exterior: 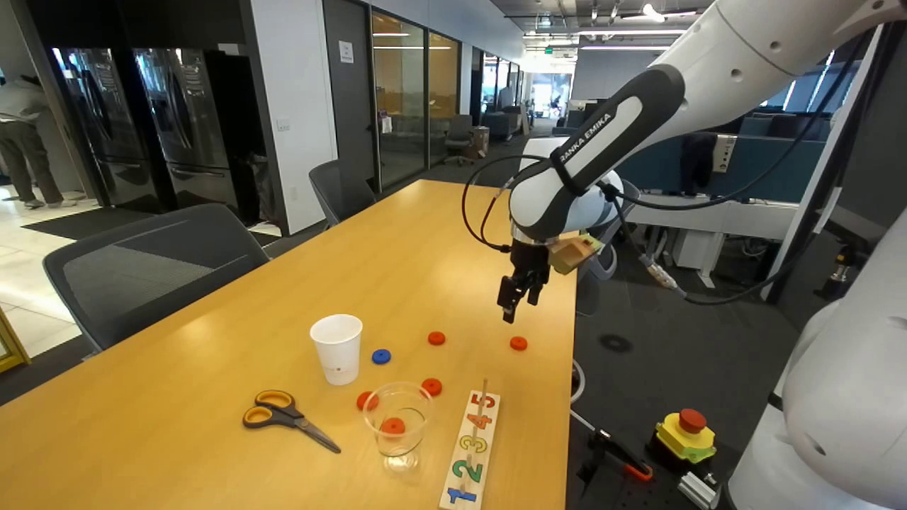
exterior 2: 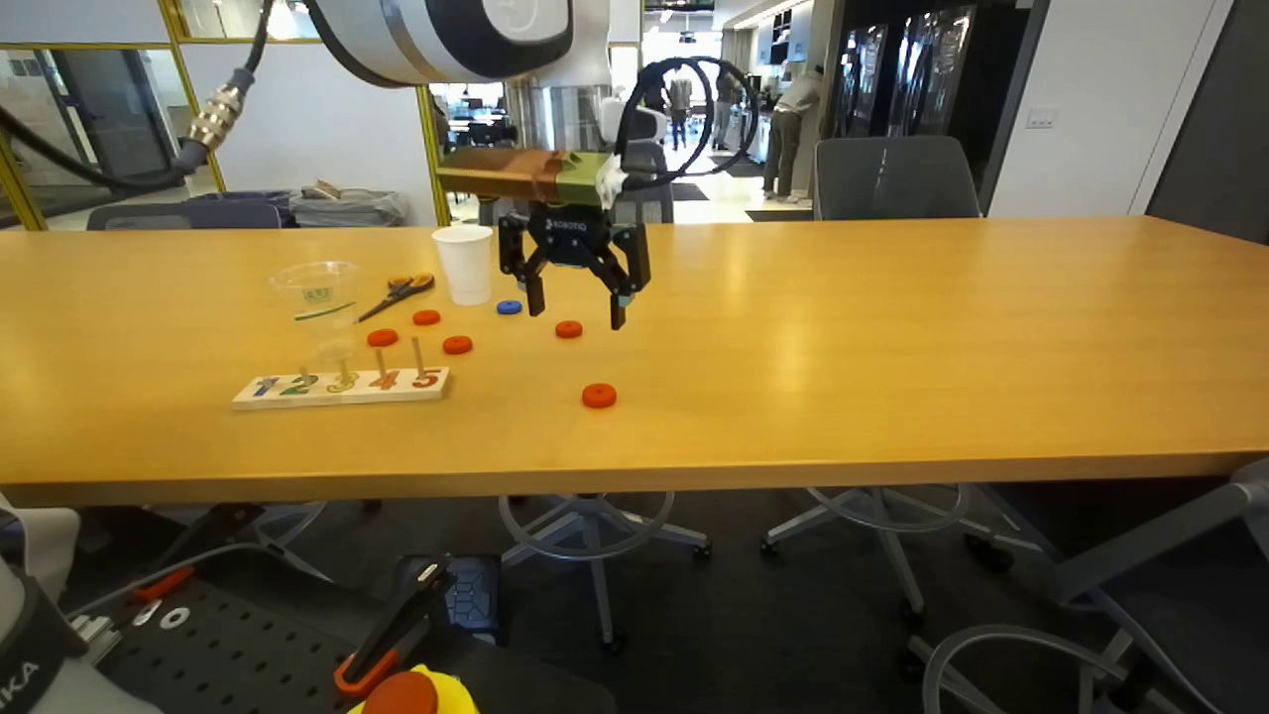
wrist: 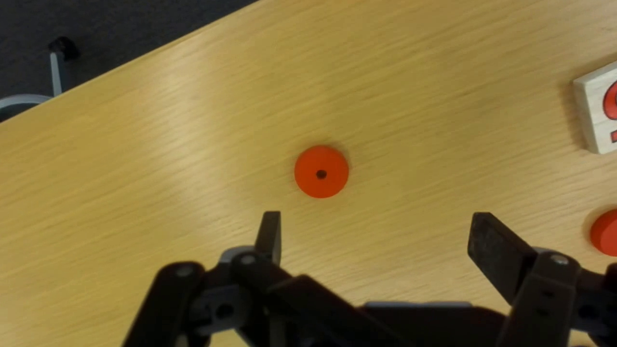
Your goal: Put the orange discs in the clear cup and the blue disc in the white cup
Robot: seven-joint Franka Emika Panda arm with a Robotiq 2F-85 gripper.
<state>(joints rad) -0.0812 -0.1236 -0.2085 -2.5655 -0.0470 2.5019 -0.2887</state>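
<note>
Five orange discs (exterior 2: 457,345) and one blue disc (exterior 2: 509,307) are left on the counter (exterior 2: 892,347), none judged placed; fingers (wrist: 499,255) are spread, nothing being held.

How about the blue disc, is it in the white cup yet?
No. In an exterior view, the blue disc lies on the table beside the white cup.

White arm (exterior: 723,78) — black cables (exterior: 680,207), black jaws.

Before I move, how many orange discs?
5 in an exterior view: an orange disc nearest the table edge, another right of the blue disc, three between that and the clear cup.
</note>
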